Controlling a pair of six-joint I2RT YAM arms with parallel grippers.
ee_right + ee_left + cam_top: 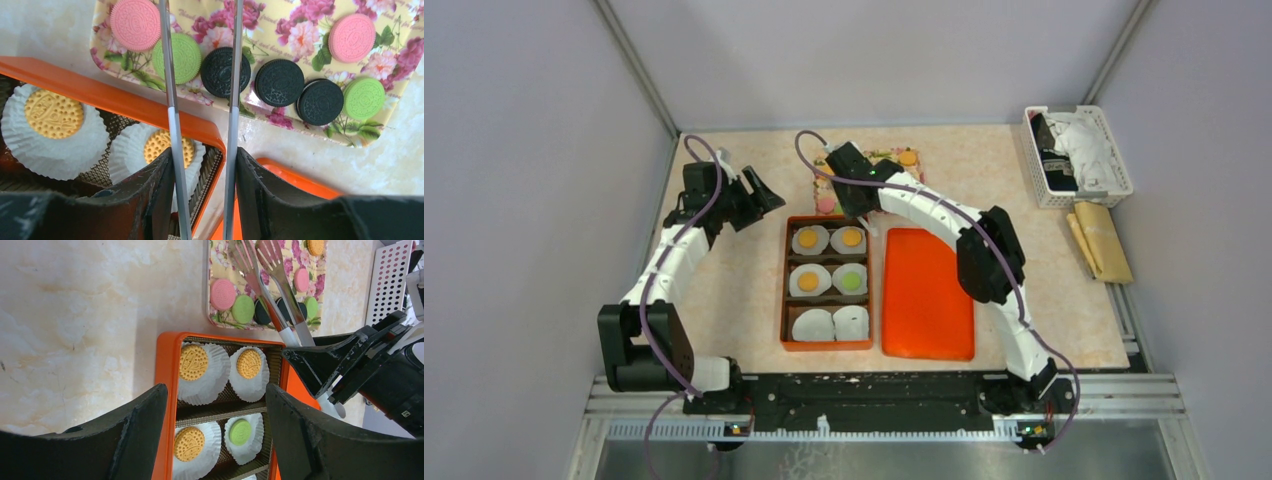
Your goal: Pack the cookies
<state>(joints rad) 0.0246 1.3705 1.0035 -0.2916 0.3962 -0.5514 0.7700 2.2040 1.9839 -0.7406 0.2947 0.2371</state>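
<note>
**A:** What lies where, biggest first?

**B:** A beige marbled tabletop [724, 300] carries one orange rectangular plastic box [783, 280] in the middle of the overhead view. One flat orange lid [927, 292] lies just to its right, and one floral-patterned rectangular tray [295, 36] just above it.

**A:** And the claws?

**B:** The left gripper [216, 390] hangs released left of the box, jaws wide, holding nothing. The right gripper [204, 167] is clenched on one pair of long metal tongs [173, 125], whose two arms stand apart.

**A:** Where are the cookies?

**B:** At least nine small round cookies [186, 57] lie loose on the tray: three black, two pink, two green, two orange. Four more sit in the box, three orange and one green, each in a white fluted paper cup [200, 390]. There are six cups in all, and the two in the bottom row of the overhead view are empty.

**A:** What does the next pick turn on?

**B:** In the right wrist view the tray fills the upper frame, straight ahead of the right gripper. The tongs' long axis runs up the frame across the cookie row, one arm beside a green cookie and the other over a black one. I judge the right arm the nearer one; the left gripper is well apart from the tray
</note>
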